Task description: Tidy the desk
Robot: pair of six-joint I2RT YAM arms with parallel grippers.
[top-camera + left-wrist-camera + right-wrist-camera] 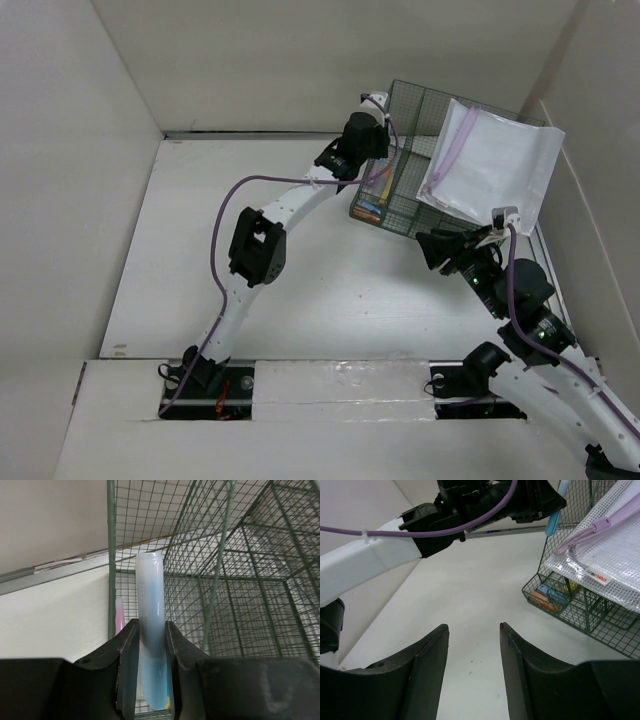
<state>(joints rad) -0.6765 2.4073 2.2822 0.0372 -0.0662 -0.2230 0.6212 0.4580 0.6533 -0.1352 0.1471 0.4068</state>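
Note:
The desk (300,290) is a large white tabletop walled by white panels. My left gripper (151,630) is shut on a blue highlighter pen (151,630), held upright at the left corner of the green wire-mesh organizer basket (405,160); the pen also shows in the right wrist view (554,517). My left gripper in the top view (378,150) is over the basket's left compartments. My right gripper (474,630) is open and empty over the bare desk, right of centre in the top view (432,245). A clear mesh zip pouch (490,165) with a purple zipper lies on the basket.
A pink pen (119,615) stands in the basket beside the blue one. Small orange and blue items (547,596) lie in the basket's low front compartment. The pouch label (595,574) faces the right wrist camera. White wall panels stand close on the left, back and right.

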